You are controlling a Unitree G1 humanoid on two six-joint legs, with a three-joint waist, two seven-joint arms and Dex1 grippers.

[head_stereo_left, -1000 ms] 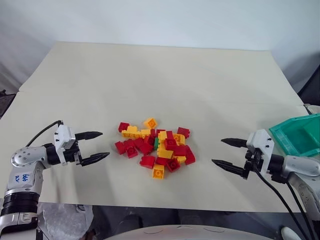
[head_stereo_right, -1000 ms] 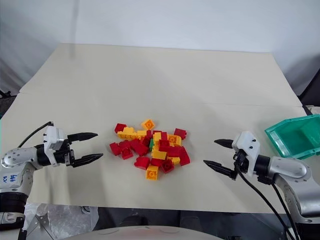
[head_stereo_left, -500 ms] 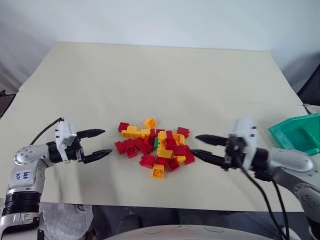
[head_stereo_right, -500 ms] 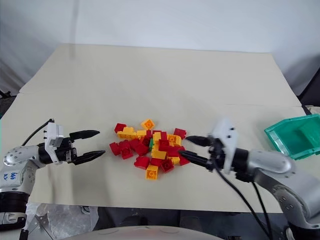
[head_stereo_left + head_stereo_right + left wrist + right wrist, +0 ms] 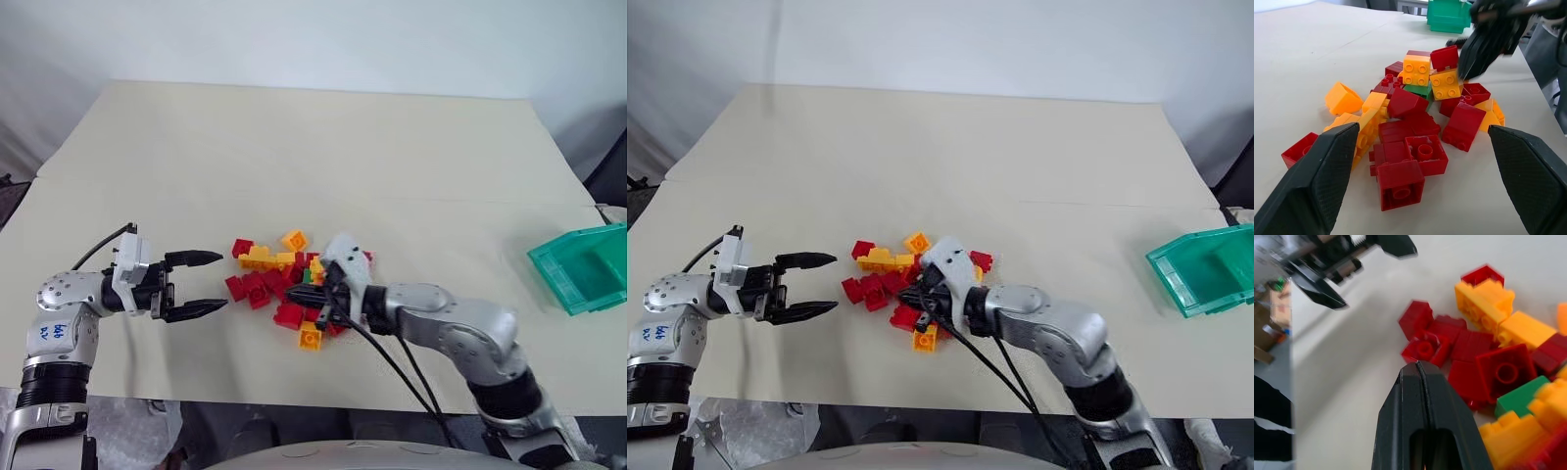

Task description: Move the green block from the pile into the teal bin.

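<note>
The pile (image 5: pixel 279 279) of red and yellow-orange bricks lies in the middle of the table's near half. The green block (image 5: pixel 1418 89) sits low inside it, wedged under yellow bricks; it also shows as the green block (image 5: pixel 1518 396) just beside my right fingers. My right gripper (image 5: pixel 299 292) hovers over the pile's middle, shut with nothing between its fingers, the tips over red bricks. My left gripper (image 5: pixel 219 282) stands open and empty just left of the pile, pointing at it. The teal bin (image 5: pixel 578 269) sits at the table's far right edge.
The beige table (image 5: pixel 313 157) stretches away bare behind the pile. Its front edge runs close below both arms. Black cables (image 5: pixel 392 362) hang from my right forearm across the near table edge.
My right arm has swung left from beside the teal bin to over the pile, and its fingers have gone from open to shut. The left gripper has edged slightly toward the pile.
</note>
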